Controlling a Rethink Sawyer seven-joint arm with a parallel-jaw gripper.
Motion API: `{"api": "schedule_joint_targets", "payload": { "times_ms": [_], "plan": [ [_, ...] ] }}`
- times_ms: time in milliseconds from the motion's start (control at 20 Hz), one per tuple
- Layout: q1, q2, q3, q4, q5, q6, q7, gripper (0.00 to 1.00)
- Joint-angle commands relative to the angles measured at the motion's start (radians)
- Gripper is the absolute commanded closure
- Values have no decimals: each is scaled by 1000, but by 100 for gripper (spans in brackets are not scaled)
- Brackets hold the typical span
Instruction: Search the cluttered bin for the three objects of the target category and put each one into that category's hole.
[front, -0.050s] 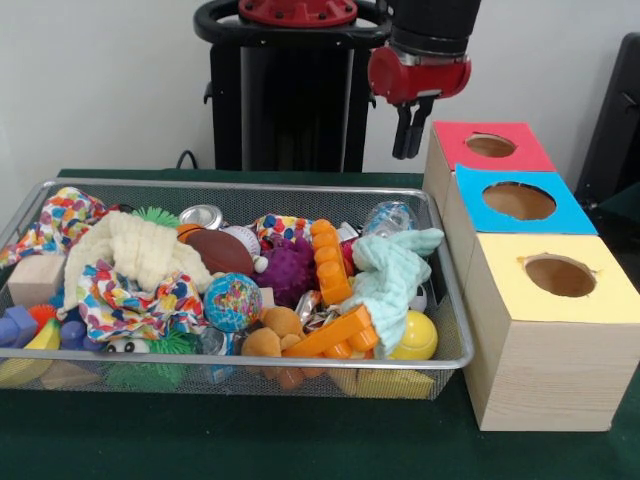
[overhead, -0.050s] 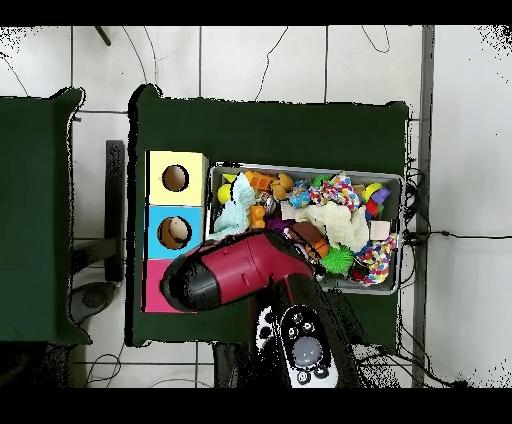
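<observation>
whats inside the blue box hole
From overhead, a pale rounded object shows inside the blue box through its hole; what it is cannot be told. From the front, the hole shows only tan interior.

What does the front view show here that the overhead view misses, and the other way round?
Front only: the gripper hanging left of the red box, its hole clear, and the bin's toys in detail. Overhead only: something pale inside the blue box's hole; there the arm hides the red box and the gripper. Both: the wire bin, crammed with toys, beside the yellow box.
</observation>
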Motion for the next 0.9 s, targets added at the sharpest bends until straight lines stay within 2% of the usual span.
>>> {"api": "schedule_joint_targets", "payload": {
  "times_ms": [50, 350, 900],
  "plan": [
    [-40, 112, -14, 54, -21, -91, 102, 100],
    [-39, 170, -31, 43, -29, -137, 109, 100],
    [-11, 202, -65, 5, -42, -65, 76, 100]
  ]
}}
